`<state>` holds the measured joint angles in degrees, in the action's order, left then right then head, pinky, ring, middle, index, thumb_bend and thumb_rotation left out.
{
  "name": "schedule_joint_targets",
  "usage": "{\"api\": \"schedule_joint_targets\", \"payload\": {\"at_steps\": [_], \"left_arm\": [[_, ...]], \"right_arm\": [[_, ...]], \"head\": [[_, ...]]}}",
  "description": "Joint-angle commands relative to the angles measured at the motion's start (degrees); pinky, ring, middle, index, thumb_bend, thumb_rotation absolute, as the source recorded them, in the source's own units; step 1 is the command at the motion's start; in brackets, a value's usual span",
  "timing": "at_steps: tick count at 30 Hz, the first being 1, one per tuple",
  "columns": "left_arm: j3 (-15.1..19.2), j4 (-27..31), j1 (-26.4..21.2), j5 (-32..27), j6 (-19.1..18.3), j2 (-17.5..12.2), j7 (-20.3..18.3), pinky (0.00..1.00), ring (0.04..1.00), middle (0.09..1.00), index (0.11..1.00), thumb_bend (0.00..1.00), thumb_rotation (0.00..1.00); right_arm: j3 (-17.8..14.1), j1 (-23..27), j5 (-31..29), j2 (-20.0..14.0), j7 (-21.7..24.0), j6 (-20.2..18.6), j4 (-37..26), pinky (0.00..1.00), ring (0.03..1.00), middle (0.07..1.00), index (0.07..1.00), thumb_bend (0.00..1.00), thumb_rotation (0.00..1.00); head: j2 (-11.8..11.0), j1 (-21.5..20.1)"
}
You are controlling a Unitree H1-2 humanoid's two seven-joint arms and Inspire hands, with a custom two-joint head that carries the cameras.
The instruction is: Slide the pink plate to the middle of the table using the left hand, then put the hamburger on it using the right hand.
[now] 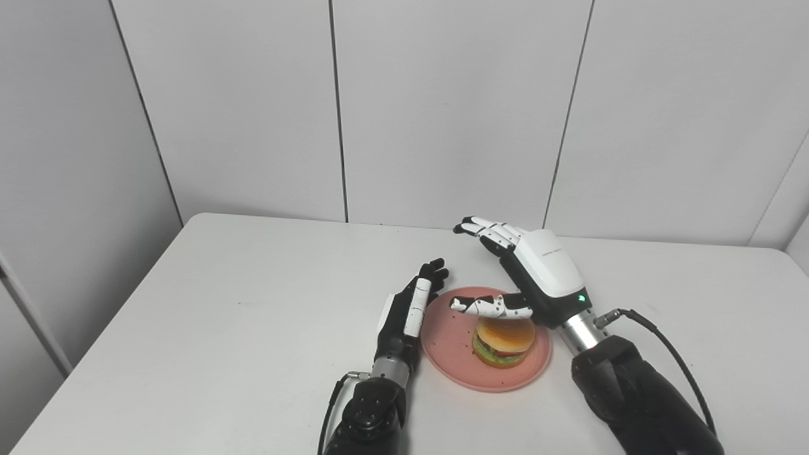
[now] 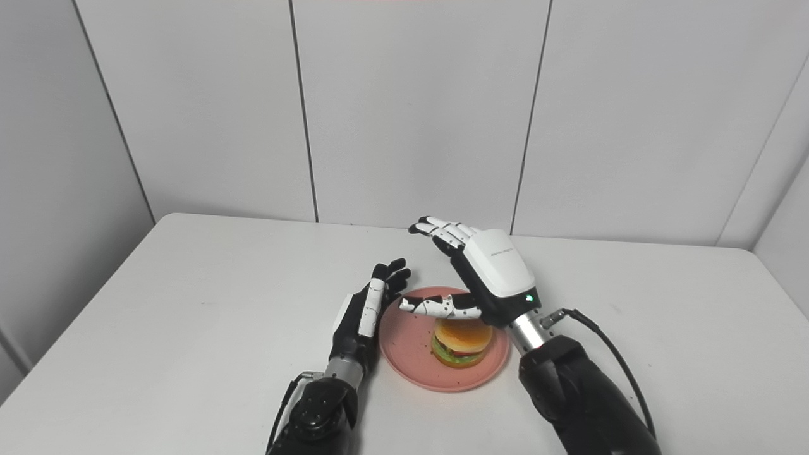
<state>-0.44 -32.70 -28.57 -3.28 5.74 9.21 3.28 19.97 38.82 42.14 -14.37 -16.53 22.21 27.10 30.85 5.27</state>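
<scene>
The pink plate (image 1: 449, 344) lies near the middle of the white table, toward the front. The hamburger (image 1: 504, 342) sits upright on the plate's right half; it also shows in the right eye view (image 2: 461, 342). My right hand (image 1: 534, 268) is open, raised above the burger and plate, its fingers spread toward the back and its thumb over the burger, holding nothing. My left hand (image 1: 411, 303) is open and stands edge-on just left of the plate's rim, fingers pointing away, holding nothing. Whether it touches the rim I cannot tell.
The white table (image 1: 221, 316) ends at grey wall panels at the back. Its left edge runs diagonally at the picture's left. A black cable (image 1: 663, 344) loops off my right forearm above the table.
</scene>
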Motion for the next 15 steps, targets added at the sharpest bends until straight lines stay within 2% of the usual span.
{"api": "schedule_joint_targets", "payload": {"at_steps": [1, 5, 8, 11, 15], "left_arm": [[0.49, -0.03, -1.07, -0.51, -1.05, -0.25, -0.38, 0.99, 0.931, 0.883, 0.842, 0.92, 1.0], [1.18, 0.17, -0.97, -0.28, -0.84, -0.14, 0.59, 1.0, 0.949, 0.907, 0.868, 0.92, 1.0], [2.25, 0.08, -0.85, 0.3, 0.17, 0.18, 2.63, 1.0, 0.98, 0.942, 0.89, 0.94, 0.98], [2.78, -0.28, -0.82, 1.21, 1.45, -0.03, 4.32, 1.0, 0.996, 0.971, 0.916, 0.94, 0.97], [2.65, -1.37, -0.89, 3.94, 3.66, -1.14, 6.92, 1.0, 1.0, 0.996, 0.969, 0.95, 0.99]], "right_arm": [[-2.85, 0.83, -4.88, 0.55, -0.14, 0.8, 0.46, 0.68, 0.826, 0.905, 0.818, 0.74, 1.0], [-8.94, -1.14, -16.78, 3.98, 2.83, -0.52, 3.02, 0.74, 0.855, 0.9, 0.837, 0.78, 1.0], [-14.65, -2.34, -27.03, 7.58, 4.24, -0.98, 5.12, 0.77, 0.837, 0.867, 0.834, 0.75, 1.0], [-18.75, -3.24, -33.99, 10.22, 5.93, -3.29, 5.57, 0.85, 0.87, 0.896, 0.875, 0.75, 1.0], [-22.79, -3.84, -40.44, 12.74, 6.61, -6.01, 6.73, 0.9, 0.881, 0.918, 0.879, 0.79, 1.0]], "head": [[0.1, 0.18], [0.17, 0.08], [0.28, -0.2], [0.32, -0.63], [0.27, -1.5]]}}
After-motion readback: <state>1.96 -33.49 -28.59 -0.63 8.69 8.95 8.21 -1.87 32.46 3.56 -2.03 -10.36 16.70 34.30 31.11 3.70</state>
